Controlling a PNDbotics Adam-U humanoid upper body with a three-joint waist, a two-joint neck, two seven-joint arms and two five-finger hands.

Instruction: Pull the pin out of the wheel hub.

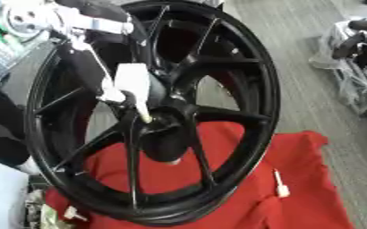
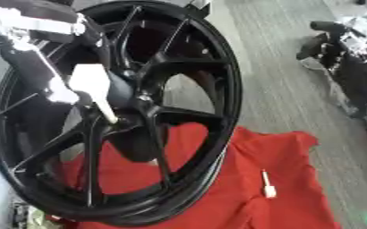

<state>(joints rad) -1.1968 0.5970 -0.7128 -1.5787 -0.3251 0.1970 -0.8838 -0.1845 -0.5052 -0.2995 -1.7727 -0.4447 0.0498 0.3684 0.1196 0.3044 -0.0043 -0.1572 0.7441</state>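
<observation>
Left hand (image 1: 100, 76) grips the white pin (image 1: 134, 87), whose shaft points toward five o'clock into the hub (image 1: 164, 120); pull toward eleven. Right hand in view at right.

black left arm (image 1: 89, 67), silver joints

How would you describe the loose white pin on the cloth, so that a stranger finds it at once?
Find the big black wheel standing on the red cloth. To its right, on bare cloth, lies a small white pin with a thicker lower end. Unlike the white pin at the hub, nothing touches it.
</observation>
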